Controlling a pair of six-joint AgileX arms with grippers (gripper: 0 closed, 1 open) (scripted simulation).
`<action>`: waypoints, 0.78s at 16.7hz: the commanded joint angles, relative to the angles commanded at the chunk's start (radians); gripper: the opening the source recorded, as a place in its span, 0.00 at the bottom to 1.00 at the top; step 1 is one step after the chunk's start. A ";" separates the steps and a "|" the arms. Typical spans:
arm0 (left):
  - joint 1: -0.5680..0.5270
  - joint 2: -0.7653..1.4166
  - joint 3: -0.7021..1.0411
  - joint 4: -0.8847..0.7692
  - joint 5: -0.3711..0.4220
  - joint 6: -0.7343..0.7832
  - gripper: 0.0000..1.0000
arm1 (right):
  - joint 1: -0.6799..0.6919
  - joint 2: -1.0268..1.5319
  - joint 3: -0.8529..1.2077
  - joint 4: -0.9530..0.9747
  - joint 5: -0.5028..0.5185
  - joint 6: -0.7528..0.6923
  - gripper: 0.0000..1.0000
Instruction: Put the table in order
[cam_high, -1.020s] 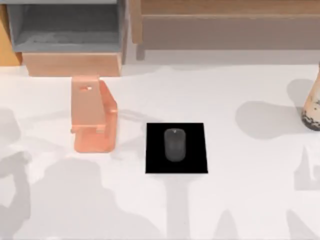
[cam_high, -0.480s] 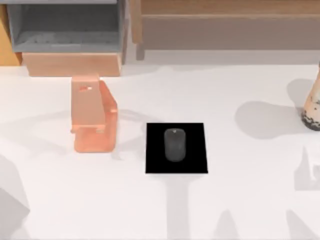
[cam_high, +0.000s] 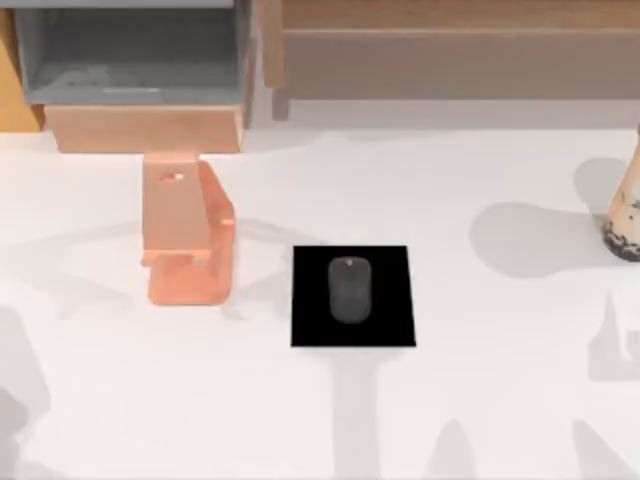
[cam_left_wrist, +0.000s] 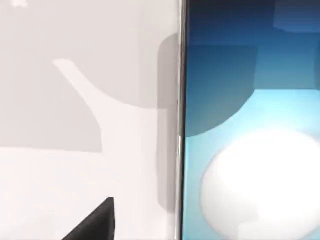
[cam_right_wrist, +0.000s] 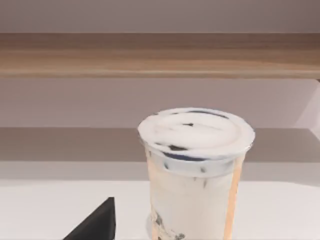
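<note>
The white bench (cam_high: 480, 400) spans the top view, carrying a mouse (cam_high: 349, 289) on a black pad (cam_high: 390, 325), an orange stand (cam_high: 185, 235) to its left and a cup (cam_right_wrist: 196, 170) at the right edge. Whether either gripper is open, I cannot tell.

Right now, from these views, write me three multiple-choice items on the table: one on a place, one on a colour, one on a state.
1. Where does the mouse lie?
A. on the black pad
B. in the shelf unit
C. on the bare table

2. What colour is the stand left of the pad?
A. green
B. orange-pink
C. blue

3. How is the cup at the table's right edge?
A. tipped over
B. lidless and empty
C. upright with its lid on

Key: 1 A, the top view shows the mouse inside the pad's outline; 2 B, the stand is translucent orange-pink; 3 C, the right wrist view shows it standing, sealed.
</note>
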 joint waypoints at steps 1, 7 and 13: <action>0.000 0.020 -0.022 0.045 0.000 0.001 1.00 | 0.000 0.000 0.000 0.000 0.000 0.000 1.00; 0.002 0.076 -0.080 0.153 0.000 0.004 1.00 | 0.000 0.000 0.000 0.000 0.000 0.000 1.00; 0.002 0.076 -0.080 0.153 0.000 0.004 0.70 | 0.000 0.000 0.000 0.000 0.000 0.000 1.00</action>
